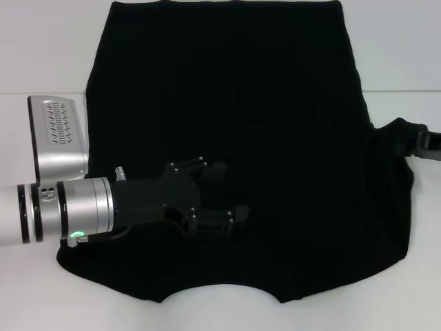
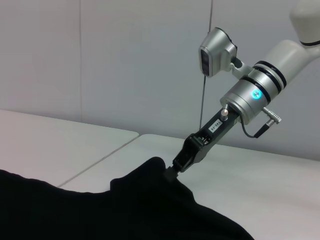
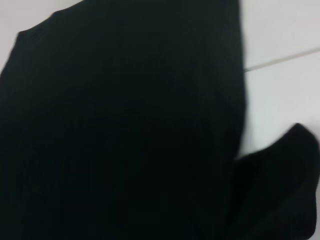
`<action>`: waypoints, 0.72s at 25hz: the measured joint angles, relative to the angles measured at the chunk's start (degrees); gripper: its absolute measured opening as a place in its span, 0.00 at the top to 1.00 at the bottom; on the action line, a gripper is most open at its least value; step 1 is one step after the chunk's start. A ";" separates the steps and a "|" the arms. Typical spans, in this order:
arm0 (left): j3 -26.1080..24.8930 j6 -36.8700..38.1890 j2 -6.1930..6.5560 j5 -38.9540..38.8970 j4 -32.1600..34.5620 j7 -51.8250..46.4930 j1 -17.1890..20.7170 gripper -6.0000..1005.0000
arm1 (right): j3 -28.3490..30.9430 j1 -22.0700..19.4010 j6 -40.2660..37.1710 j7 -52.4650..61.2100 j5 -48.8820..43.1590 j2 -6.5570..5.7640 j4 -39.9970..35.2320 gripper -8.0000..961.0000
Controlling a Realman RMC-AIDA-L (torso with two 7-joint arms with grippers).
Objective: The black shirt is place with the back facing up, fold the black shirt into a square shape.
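Observation:
The black shirt (image 1: 248, 124) lies flat on the white table, collar edge toward me. My left gripper (image 1: 222, 194) reaches in from the left and hovers low over the shirt's near-left part, its fingers spread apart with nothing visibly between them. At the far right edge my right gripper (image 1: 426, 145) is shut on the tip of the shirt's right sleeve (image 1: 400, 134). The left wrist view shows that gripper (image 2: 172, 171) pinching a raised peak of the sleeve cloth (image 2: 150, 172) just above the table. The black shirt (image 3: 125, 130) fills the right wrist view.
The white table (image 1: 41, 296) shows bare strips to the left, right and front of the shirt. A seam between table panels (image 1: 400, 90) runs across in the upper third. A pale wall (image 2: 125, 60) stands behind the table.

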 joint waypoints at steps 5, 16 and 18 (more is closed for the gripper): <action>-0.04 -0.12 0.05 -0.10 -0.13 -0.05 0.08 0.10 | -3.87 2.76 -0.60 -0.02 -0.01 1.68 0.23 0.98; -0.09 -1.12 0.43 -0.13 -0.14 -0.65 0.23 0.10 | -11.09 7.77 -0.73 2.85 -0.75 3.43 0.86 0.98; -0.09 -1.42 0.44 -0.13 -0.13 -0.65 0.24 0.10 | -11.17 8.25 -0.68 3.04 -0.78 3.43 1.02 0.98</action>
